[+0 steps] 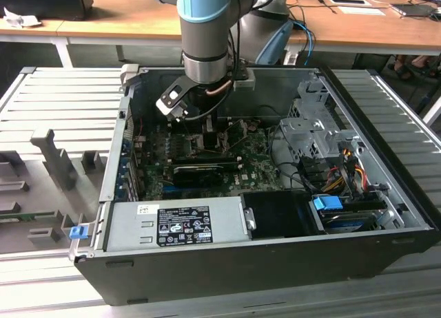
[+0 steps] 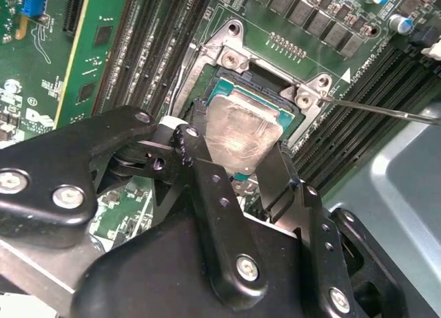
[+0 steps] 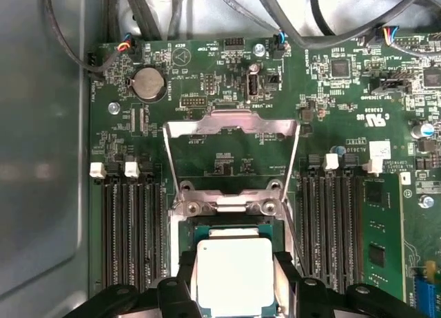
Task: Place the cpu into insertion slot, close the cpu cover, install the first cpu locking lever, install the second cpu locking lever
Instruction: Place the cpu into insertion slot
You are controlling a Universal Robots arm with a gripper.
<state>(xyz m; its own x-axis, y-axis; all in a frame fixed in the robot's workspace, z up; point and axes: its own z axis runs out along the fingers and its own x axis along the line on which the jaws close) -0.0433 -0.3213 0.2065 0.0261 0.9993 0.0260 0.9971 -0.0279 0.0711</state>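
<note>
In both wrist views the cpu [image 3: 234,273] [image 2: 238,132], a silver-faced square chip, sits between my black fingers [image 3: 185,285] [image 2: 277,175]. My gripper [image 3: 234,294] [image 2: 238,160] is shut on it. The chip hangs slightly tilted over the insertion slot [image 3: 207,230] [image 2: 256,80], a dark socket in the green motherboard; I cannot tell whether it touches the socket floor. The cpu cover [image 3: 231,127] is swung open, standing raised beyond the hinge. Thin wire locking levers [image 3: 295,166] [image 2: 386,110] stand released at the socket's sides. In the exterior view my gripper [image 1: 210,129] reaches down into the open computer case.
Black memory slots [image 3: 131,228] [image 3: 331,221] flank the socket closely. Cables [image 3: 138,15] run along the board's far edge. A long black card [image 1: 200,170], the power supply [image 1: 176,225] and a metal drive cage [image 1: 310,125] crowd the case interior.
</note>
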